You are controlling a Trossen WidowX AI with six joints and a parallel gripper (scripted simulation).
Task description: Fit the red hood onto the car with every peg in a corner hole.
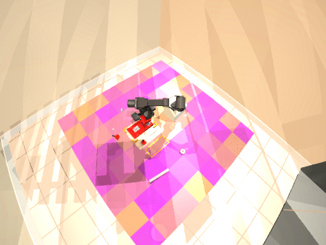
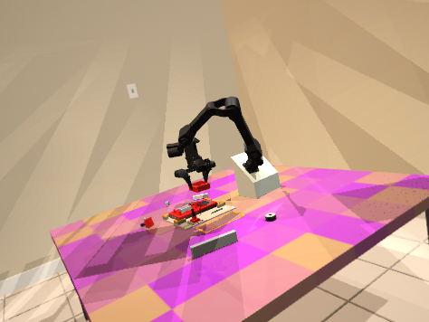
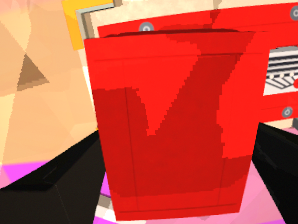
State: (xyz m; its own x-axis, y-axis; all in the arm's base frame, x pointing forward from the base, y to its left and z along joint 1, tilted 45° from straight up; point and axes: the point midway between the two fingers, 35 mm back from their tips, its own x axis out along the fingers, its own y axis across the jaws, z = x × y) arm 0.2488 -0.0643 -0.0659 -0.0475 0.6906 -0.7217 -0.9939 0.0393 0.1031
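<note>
While its two black fingers press in from either side, the gripper is pinching the red hood and holds it in the air above the table, clear of the car. From the wrist, the hood fills most of the frame, its flat roof facing the camera, and the second finger shows as a dark mass at the 4 o'clock edge. Past the hood's far edge, toward 12 and 2 o'clock, parts of the red chassis appear with a round peg top and a striped grey engine block at 3 o'clock. In the exterior view the chassis sits in a pale jig on the table, directly below and slightly toward 6 o'clock of the hanging hood. An orange outlined rectangle lies just beside the jig at 5 o'clock from it. A small red piece rests at 9 o'clock of the jig, a grey bar lies at 6 o'clock, and a dark ring sits at 3 o'clock, well apart. The black arm arches up and over to a white pedestal at 2 o'clock of the car.
</note>
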